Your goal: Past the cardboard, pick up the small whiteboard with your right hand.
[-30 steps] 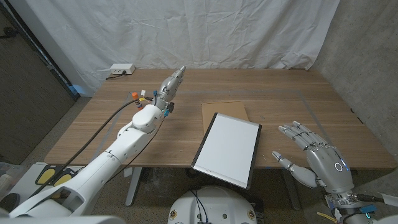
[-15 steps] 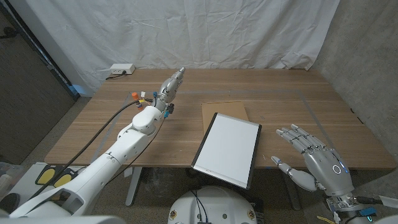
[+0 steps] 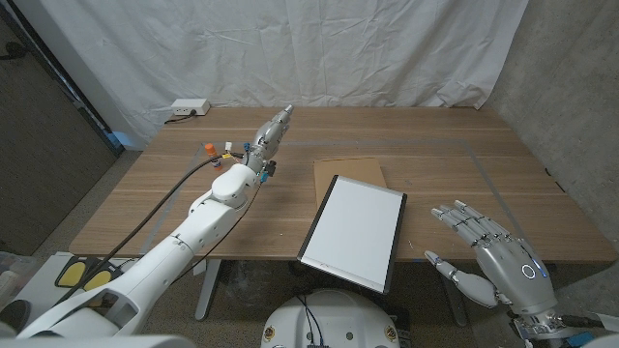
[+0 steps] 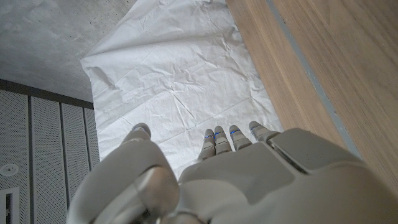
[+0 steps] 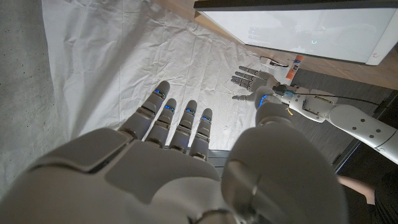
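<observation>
well right of whiteboard point(image 3: 353, 232), right hand point(image 3: 493, 256) fingers point(image 3: 462, 219) spread.

Both arms are clad in smooth, glossy white shells with rounded segments. A thick black cable point(image 3: 164, 198) is run along the outside of the left arm point(image 3: 198, 227), and small blue and black fittings are seen at its wrist. The left hand point(image 3: 269, 130) is built of light grey, silvery segmented fingers. The right hand point(image 3: 498, 259) is finished in the same pale grey metal, with a rounded back on which a small white ring marking is set. Blue dots are seen on the fingers point(image 5: 163, 118) in the right wrist view. Similar blue marks are noted near the fingertips point(image 4: 219, 134) in the left wrist view.
</observation>
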Controlling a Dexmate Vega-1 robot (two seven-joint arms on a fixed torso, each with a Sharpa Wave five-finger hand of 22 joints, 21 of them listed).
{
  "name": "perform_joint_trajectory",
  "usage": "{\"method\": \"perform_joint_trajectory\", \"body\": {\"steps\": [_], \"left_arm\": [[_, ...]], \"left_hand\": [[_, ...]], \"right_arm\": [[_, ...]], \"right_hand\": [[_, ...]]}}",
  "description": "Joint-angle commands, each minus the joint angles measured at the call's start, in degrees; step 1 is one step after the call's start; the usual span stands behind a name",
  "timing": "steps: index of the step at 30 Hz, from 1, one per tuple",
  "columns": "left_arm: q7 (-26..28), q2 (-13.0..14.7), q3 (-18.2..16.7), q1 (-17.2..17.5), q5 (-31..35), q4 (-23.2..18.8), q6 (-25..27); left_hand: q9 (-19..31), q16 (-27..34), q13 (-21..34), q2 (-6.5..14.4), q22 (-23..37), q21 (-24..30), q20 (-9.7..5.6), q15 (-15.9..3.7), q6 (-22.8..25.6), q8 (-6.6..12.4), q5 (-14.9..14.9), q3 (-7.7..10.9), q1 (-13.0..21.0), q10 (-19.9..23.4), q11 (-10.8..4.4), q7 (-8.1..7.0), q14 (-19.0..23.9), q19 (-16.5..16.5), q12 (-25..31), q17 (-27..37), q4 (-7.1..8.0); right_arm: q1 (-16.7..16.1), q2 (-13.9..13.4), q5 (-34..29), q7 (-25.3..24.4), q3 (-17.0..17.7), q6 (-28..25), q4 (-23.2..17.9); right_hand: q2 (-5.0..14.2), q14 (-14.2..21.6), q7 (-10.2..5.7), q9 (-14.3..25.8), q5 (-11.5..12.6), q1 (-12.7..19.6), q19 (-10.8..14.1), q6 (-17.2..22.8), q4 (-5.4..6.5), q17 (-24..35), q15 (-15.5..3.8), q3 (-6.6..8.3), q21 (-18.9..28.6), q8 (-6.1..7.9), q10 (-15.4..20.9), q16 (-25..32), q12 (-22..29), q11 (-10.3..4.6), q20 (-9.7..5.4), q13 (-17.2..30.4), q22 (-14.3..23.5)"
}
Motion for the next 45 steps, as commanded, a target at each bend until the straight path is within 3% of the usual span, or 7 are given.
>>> {"method": "perform_joint_trajectory", "body": {"steps": [1, 12, 19, 23, 32, 37, 45], "left_arm": [[-0.2, -0.7, 0.6, -0.4, 0.2, 0.6, -0.2], [-0.5, -0.3, 0.3, -0.5, 0.1, 0.5, -0.3], [-0.3, 0.3, -0.3, -0.1, -0.1, -0.1, -0.4], [-0.3, 0.5, -0.5, 0.1, -0.3, -0.3, -0.3], [-0.1, 1.1, -1.1, 1.0, -0.8, -0.7, -0.2], [-0.3, 1.3, -1.5, 1.2, -1.2, -0.3, -0.4], [-1.0, 0.9, -1.4, 0.7, -1.6, 1.2, -0.6]], "left_hand": [[0.2, -0.3, 0.2, 0.5, 0.1, -0.3, -2.73, -0.08, -0.5, 0.02, -0.3, -0.06, 0.2, -0.1, -0.44, -0.08, -0.3, 0.2, -0.1, 0.2, 0.05], [0.2, -0.3, 0.2, 0.5, 0.1, -0.4, -2.72, -0.07, -0.4, 0.05, -0.3, -0.17, 0.2, -0.2, -0.36, -0.11, -0.3, 0.1, -0.1, 0.2, 0.06], [0.2, -0.3, 0.2, 0.5, 0.1, -0.4, -2.67, -0.03, -0.5, 0.04, -0.3, -0.22, 0.2, -0.2, -0.44, -0.11, -0.3, 0.1, -0.1, 0.2, 0.07], [0.2, -0.3, 0.2, 0.6, 0.1, -0.5, -2.68, -0.02, -0.5, 0.04, -0.3, -0.26, 0.2, -0.2, -0.33, -0.11, -0.3, 0.1, -0.1, 0.2, 0.06], [0.2, -0.3, 0.2, 0.6, 0.1, -0.5, -2.61, 0.00, -0.5, 0.04, -0.3, -0.34, 0.2, -0.2, -0.41, -0.14, -0.4, 0.0, -0.1, 0.2, 0.07], [0.2, -0.3, 0.2, 0.6, 0.1, -0.6, -2.58, 0.00, -0.5, 0.06, -0.3, -0.39, 0.2, -0.2, -0.41, -0.09, -0.4, -0.1, -0.1, 0.2, 0.07], [0.2, -0.3, 0.2, 0.7, 0.1, -0.6, -2.53, 0.01, -0.4, 0.07, -0.3, -0.45, 0.2, -0.2, -0.35, -0.07, -0.4, -0.1, -0.1, 0.2, 0.08]], "right_arm": [[-2.1, 0.0, 0.4, -0.4, -0.3, 0.4, -0.3], [-2.2, 0.0, 3.1, 0.3, -1.1, 2.6, -0.3], [-1.9, 0.1, 5.8, 1.6, -1.4, 4.8, -0.4], [-1.7, 0.4, 7.7, 3.3, -1.3, 5.9, -0.7], [-1.3, 1.6, 17.4, 9.3, 0.1, 12.3, -0.5], [-1.3, 3.4, 20.2, 13.4, 0.9, 13.9, -1.3], [-0.7, 6.3, 29.4, 22.8, 1.8, 16.3, -3.0]], "right_hand": [[-0.12, 0.8, 0.28, 0.3, 0.3, 0.2, 0.7, -0.1, 0.35, 0.3, -6.95, -0.19, -0.3, -0.10, 0.6, 0.4, 0.0, 0.32, -7.60, 0.3, 0.1], [-0.45, 7.6, 1.78, 0.4, 1.4, -0.7, 7.4, 2.3, 1.15, 0.3, -7.96, -1.32, 1.1, 0.82, 4.4, 2.3, 1.2, 1.45, -8.04, 0.2, 0.3], [-0.64, 14.2, 4.08, 0.3, 2.1, -1.3, 13.9, 4.4, 1.59, 0.2, -8.24, -2.37, 2.7, 1.18, 8.7, 3.4, 2.2, 1.60, -8.11, 0.1, 0.5], [-0.55, 16.1, 5.01, 0.3, 2.2, -2.0, 15.4, 4.4, 2.04, 0.2, -8.18, -2.89, 2.9, 0.98, 10.3, 3.7, 2.6, 2.15, -8.61, 0.0, 0.5], [0.44, 24.6, 7.82, 0.1, 1.9, -4.1, 22.5, 6.3, 3.34, 0.1, -7.87, -4.16, 4.7, 1.07, 15.8, 4.9, 3.5, 4.05, -8.37, -0.1, 0.7], [0.64, 26.7, 7.92, 0.1, 1.7, -4.4, 24.3, 7.1, 3.54, 0.1, -7.92, -4.42, 5.2, 1.22, 17.2, 5.2, 3.7, 4.34, -8.32, -0.1, 0.7], [1.51, 32.1, 7.63, 0.1, 0.7, -5.0, 29.0, 13.7, 4.03, 0.0, -8.17, -4.95, 6.3, 2.84, 21.5, 5.4, 4.3, 4.38, -8.59, -0.2, 0.7]]}}
